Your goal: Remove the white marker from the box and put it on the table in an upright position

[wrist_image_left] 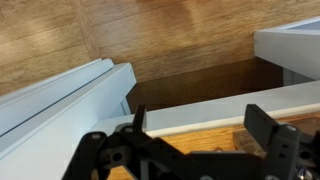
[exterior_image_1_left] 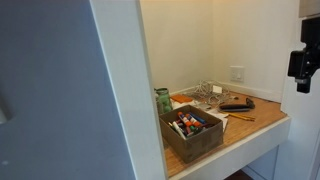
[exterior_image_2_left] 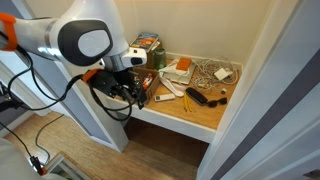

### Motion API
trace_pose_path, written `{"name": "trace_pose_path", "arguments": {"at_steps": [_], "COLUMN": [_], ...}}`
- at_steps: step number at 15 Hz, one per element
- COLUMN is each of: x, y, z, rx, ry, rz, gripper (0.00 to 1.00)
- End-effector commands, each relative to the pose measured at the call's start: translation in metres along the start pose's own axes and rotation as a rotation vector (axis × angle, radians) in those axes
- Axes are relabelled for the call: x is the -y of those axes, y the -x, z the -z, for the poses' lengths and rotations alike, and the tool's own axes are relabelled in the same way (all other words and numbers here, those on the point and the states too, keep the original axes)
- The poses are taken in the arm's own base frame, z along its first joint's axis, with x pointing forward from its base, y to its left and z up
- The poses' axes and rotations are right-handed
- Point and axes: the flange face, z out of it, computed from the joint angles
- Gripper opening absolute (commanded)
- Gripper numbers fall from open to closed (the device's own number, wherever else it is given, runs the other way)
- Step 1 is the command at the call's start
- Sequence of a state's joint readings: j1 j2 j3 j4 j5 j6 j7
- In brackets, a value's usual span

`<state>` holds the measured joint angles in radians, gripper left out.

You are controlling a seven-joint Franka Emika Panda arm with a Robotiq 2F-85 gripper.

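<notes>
Gripper (wrist_image_left: 200,125) empty w/ jaws wide open, nr table (exterior_image_2_left: 196,116) front edge.

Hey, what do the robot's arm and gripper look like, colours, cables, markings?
The arm is glossy white with rounded segments, a grey circular joint cap and orange accents. Black cables loop loosely beneath it. The gripper is black, with open-framed linked fingers. No markings are legible.

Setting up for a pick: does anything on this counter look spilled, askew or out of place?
Nothing looks spilled or damaged. The box sits at the front corner of the table, lined up with the edge, markers jumbled inside. A yellow pencil lies loose on the wood.
</notes>
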<state>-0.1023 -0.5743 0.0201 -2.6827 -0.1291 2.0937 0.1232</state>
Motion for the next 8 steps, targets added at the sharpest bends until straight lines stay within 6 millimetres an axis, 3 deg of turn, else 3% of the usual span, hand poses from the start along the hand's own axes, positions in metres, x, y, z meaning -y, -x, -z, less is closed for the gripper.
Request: {"name": "trace_pose_path", "arguments": {"at_steps": [1, 3, 8], "x": [0.009, 0.036, 0.131], "y": [-0.004, -0.009, -0.03], "z": [0.003, 0.009, 0.024], "rx": [0.001, -0.008, -0.037], "ry": [0.004, 0.022, 0.015], "rz": [-0.004, 0.01, 0.01], "gripper": [1.0, 1.0, 1.0]}}
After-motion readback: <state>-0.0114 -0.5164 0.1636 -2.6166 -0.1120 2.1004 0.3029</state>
